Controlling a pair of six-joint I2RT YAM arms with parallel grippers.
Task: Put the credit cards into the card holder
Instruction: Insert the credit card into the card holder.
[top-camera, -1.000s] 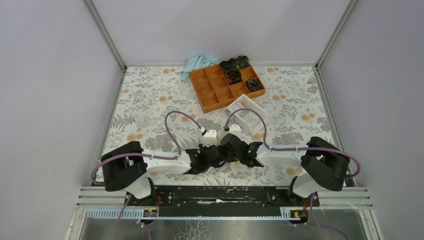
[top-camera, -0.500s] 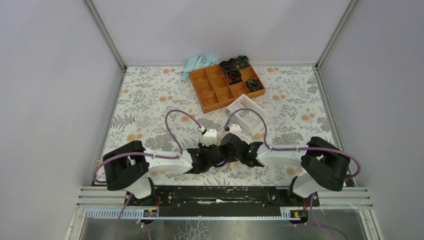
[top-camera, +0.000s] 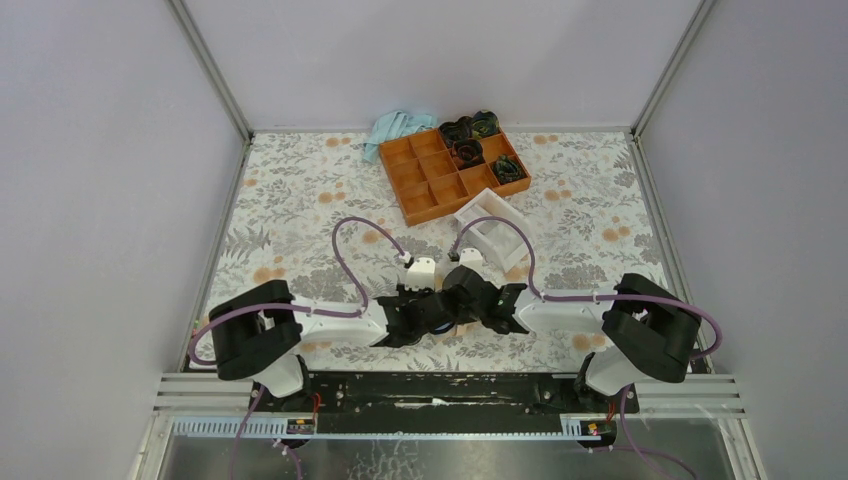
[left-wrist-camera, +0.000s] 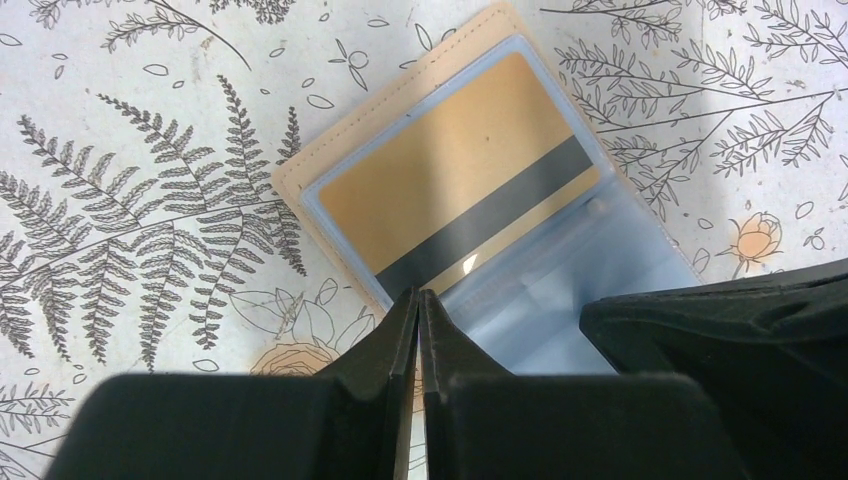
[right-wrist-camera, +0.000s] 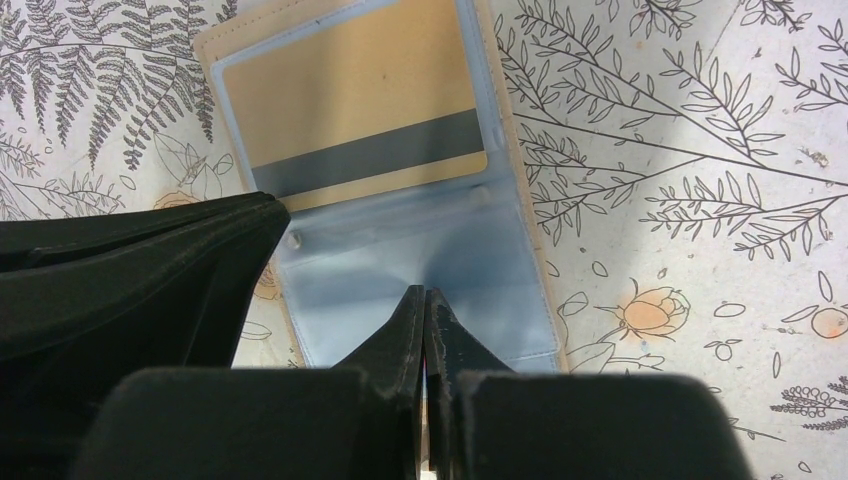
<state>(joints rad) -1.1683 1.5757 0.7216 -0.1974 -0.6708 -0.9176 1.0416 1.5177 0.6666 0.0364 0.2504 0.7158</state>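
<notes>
My left gripper (left-wrist-camera: 418, 300) and right gripper (right-wrist-camera: 425, 296) pinched shut, one card (left-wrist-camera: 450, 170) sits in the card holder (left-wrist-camera: 293, 182), its second sleeve (right-wrist-camera: 400, 255) apparently empty.

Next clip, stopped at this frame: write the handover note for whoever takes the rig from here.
Left gripper: shut, tips at the edge of the card holder, beside the card; whether anything thin is pinched cannot be told.
Right gripper: shut, tips on the bluish lower pocket.
Card holder: lying open on the table.
Done: gold card with a dark stripe is slotted in behind clear plastic.
Left: unclear whether the lower pocket holds a card; no loose card in view. Check, then insert any remaining.
</notes>
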